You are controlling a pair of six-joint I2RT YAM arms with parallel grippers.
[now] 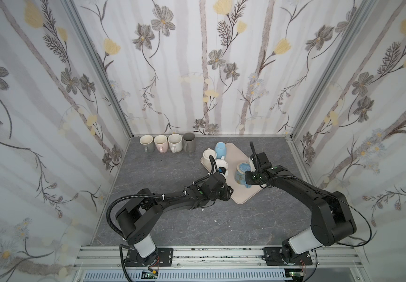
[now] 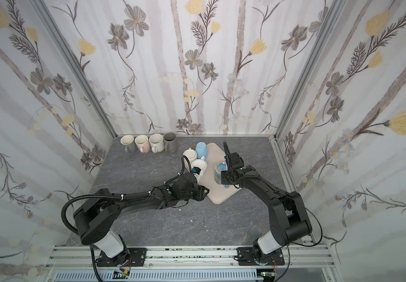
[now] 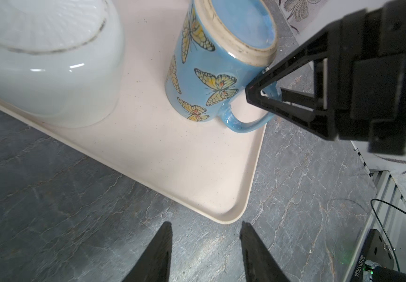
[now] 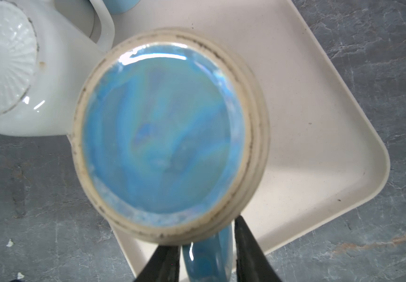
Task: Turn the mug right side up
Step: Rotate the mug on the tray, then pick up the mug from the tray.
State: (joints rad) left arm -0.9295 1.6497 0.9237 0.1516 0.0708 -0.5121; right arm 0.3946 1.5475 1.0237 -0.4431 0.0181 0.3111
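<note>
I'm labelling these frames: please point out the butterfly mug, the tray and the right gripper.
butterfly mug [image 4: 162,134]: right wrist view, its upturned base.
tray [image 3: 184,171]: left wrist view, bare floor.
right gripper [image 4: 205,241]: right wrist view, midway between fingertips.

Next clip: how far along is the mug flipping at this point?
Done: four mugs stand upright in a row at the back. In hand: the right gripper straddles the handle of the butterfly mug, base-up on the tray; a firm grip is unclear. The left gripper is open, empty. Left: flipping it; three more mugs wait there.
</note>
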